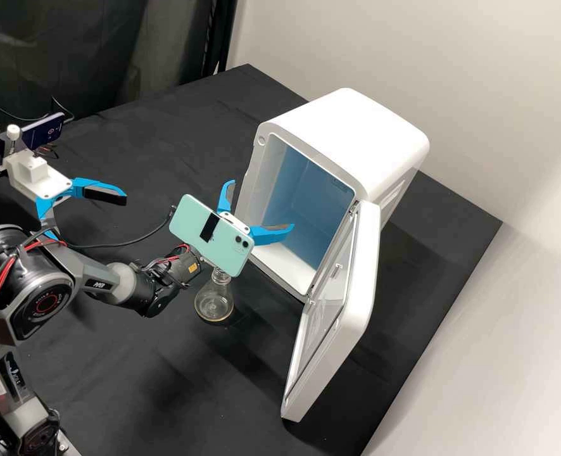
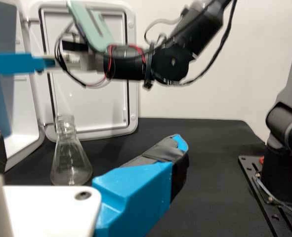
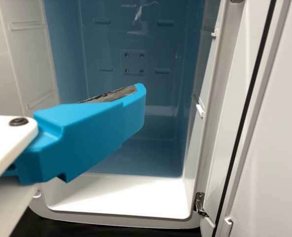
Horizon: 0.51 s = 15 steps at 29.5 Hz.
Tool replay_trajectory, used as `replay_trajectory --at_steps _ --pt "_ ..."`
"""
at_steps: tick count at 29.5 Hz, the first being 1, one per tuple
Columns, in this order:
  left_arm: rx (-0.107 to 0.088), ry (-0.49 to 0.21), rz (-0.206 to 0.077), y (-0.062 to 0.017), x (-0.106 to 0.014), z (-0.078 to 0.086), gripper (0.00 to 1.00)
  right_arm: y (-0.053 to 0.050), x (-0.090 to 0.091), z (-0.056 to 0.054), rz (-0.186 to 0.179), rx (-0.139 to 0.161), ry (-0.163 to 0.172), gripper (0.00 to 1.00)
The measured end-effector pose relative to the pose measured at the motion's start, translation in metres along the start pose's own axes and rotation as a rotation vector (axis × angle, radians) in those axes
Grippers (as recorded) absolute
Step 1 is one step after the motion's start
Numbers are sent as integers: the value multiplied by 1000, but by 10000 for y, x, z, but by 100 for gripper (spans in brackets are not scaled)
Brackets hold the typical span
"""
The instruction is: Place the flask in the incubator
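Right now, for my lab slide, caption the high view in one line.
The right gripper hangs open before the open incubator; the flask stands outside on the bench.

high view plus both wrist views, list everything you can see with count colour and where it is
flask: one, clear glass, upright on the bench in front of the incubator's opening
incubator: one, white outside and blue inside, at the bench's right, its door swung open
bench: one, black
cable: one, black, between the two arms
phones: two, one mint green, mounted at the right arm's wrist, one dark blue, at the left arm's wrist
left gripper: one, white with blue fingers, open, in the air at the bench's left
right gripper: one, white with blue fingers, open, at the incubator's opening
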<state>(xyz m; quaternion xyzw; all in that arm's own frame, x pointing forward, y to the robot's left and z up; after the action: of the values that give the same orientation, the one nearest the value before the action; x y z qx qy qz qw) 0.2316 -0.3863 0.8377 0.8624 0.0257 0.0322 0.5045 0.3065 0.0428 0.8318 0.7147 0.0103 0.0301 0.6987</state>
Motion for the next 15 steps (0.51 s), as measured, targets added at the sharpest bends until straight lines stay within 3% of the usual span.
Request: replay_trajectory --at_steps 10,15 --pt "-18 32 -78 -187 45 -92 100 0 0 0 0 0 0 100" --pt "-26 79 -79 -197 69 -217 100 0 0 0 0 0 0 100"
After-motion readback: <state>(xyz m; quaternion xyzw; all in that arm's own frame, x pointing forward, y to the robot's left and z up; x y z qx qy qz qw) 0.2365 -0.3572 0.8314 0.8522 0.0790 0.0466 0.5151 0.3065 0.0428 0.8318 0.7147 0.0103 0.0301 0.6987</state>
